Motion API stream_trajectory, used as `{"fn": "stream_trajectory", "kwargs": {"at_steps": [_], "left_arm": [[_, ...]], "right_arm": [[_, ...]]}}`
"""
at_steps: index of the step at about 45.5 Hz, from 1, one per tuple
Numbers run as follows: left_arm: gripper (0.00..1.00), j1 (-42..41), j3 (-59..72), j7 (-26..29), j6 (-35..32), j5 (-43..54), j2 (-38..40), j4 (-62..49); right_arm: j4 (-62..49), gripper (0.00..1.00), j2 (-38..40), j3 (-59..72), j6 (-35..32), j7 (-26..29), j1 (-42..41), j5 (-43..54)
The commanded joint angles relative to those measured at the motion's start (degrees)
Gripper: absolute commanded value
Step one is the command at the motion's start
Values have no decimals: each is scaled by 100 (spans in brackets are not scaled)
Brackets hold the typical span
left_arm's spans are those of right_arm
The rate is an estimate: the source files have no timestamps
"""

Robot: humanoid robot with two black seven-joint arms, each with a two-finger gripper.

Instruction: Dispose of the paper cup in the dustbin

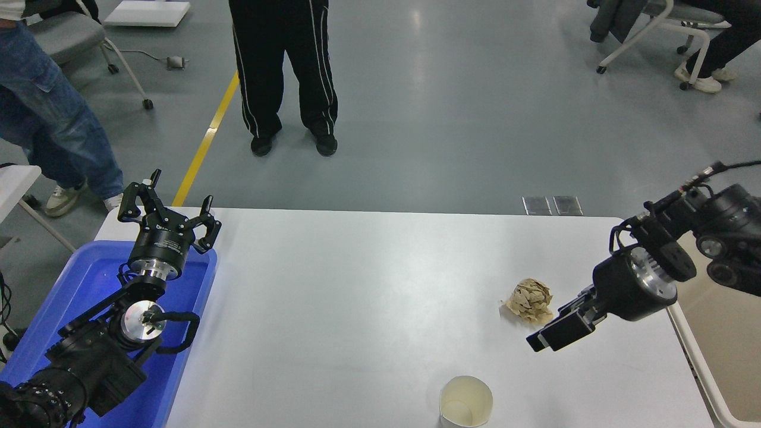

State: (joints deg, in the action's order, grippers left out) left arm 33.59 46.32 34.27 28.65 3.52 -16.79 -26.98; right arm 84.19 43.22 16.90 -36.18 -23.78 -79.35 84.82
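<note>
Nearest, at the table's [368, 285] front edge, the cup [466, 402] stands upright with its mouth open, untouched and apart from everything else. Just beyond it and to the right, the right gripper [544, 337] hangs well above the white top, pointing toward the near left; whether its fingers are parted or pressed together cannot be told from this angle. Its tip is much higher than the paper ball [528, 301], which rests on the table behind it. Right of the table is the bin [707, 356], its pale rim alongside the table's edge. Across on the left, the left gripper [168, 208] is parked above the blue tub [89, 285], fingers spread. Farther back, a person [285, 71] stands on the grey floor.
</note>
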Motion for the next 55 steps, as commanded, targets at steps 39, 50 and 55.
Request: {"fn": "stream_trajectory", "kwargs": {"at_steps": [39, 50, 55], "left_arm": [[100, -2, 0, 0, 0, 0, 0, 0], [100, -2, 0, 0, 0, 8, 0, 0], [100, -2, 0, 0, 0, 0, 0, 0]], "right_arm": [[-1643, 99, -1668, -38, 102, 155, 1220, 26], [-1774, 99, -1800, -240, 208, 155, 1484, 70], [-1827, 99, -1826, -275, 216, 155, 1563, 96]]}}
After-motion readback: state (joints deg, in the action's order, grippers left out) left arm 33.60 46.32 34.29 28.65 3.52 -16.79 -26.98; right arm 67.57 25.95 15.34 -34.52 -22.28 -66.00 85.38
